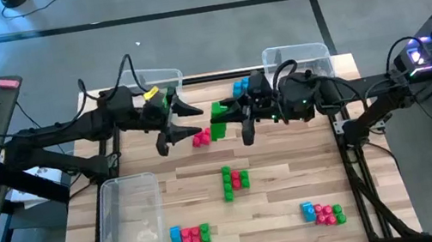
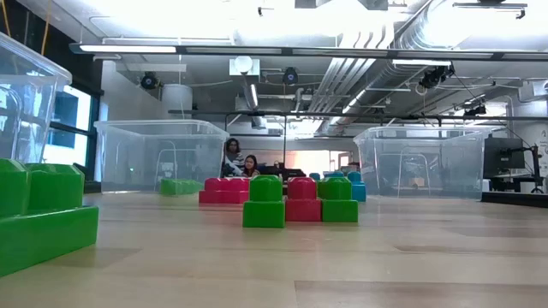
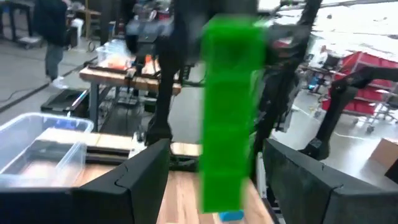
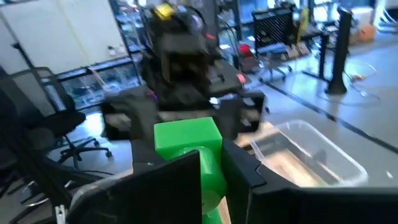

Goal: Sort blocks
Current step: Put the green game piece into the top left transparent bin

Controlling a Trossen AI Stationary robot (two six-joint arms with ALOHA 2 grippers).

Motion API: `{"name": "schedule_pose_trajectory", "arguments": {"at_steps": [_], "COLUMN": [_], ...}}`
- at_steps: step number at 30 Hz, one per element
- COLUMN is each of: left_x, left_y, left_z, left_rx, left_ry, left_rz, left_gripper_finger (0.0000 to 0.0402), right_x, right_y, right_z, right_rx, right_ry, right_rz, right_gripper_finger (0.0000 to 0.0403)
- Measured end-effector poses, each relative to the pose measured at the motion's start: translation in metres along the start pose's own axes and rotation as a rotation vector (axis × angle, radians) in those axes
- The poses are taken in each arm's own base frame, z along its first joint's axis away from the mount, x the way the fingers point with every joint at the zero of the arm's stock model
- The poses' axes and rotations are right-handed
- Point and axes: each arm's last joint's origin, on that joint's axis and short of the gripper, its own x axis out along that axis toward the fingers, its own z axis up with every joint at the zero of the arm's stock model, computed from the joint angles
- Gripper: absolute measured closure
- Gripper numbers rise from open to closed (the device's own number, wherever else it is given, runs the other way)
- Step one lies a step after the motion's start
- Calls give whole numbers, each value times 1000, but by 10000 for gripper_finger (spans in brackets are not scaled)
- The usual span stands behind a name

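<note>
My right gripper is over the far middle of the table, shut on a green stack of blocks. My left gripper faces it from the left, part open; the green stack stands ahead of its fingers, apart from them. A red block lies on the table below the two. Mixed clusters rest at mid-table, near left and near right. A blue block lies by the far right bin. My right gripper pinches the green stack between its two fingers, on the stack's opposite side faces. The fingers come level from the table's right. The stack is upright and off the table, its lower end free in the left wrist view.
Three clear bins stand on the table: far left, far right, near left. A green block shows through the far left bin. A large green block sits close to the low camera. Bare wood lies between the clusters.
</note>
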Motion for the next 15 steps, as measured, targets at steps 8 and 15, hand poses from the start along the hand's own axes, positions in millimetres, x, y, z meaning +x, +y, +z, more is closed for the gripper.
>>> {"name": "schedule_pose_trajectory", "arguments": {"at_steps": [8,15], "left_x": [16,23], "left_y": [5,3], "left_z": [-9,-10], "left_rx": [-86,-119], "left_ry": [20,2], "left_rz": [2,-47], "left_gripper_finger": [158,158], "right_x": [0,1], "right_y": [2,-2], "right_z": [4,4], "right_rx": [-26,-63], "right_ry": [-33,-28], "right_rz": [41,32], "right_gripper_finger": [403,403]}}
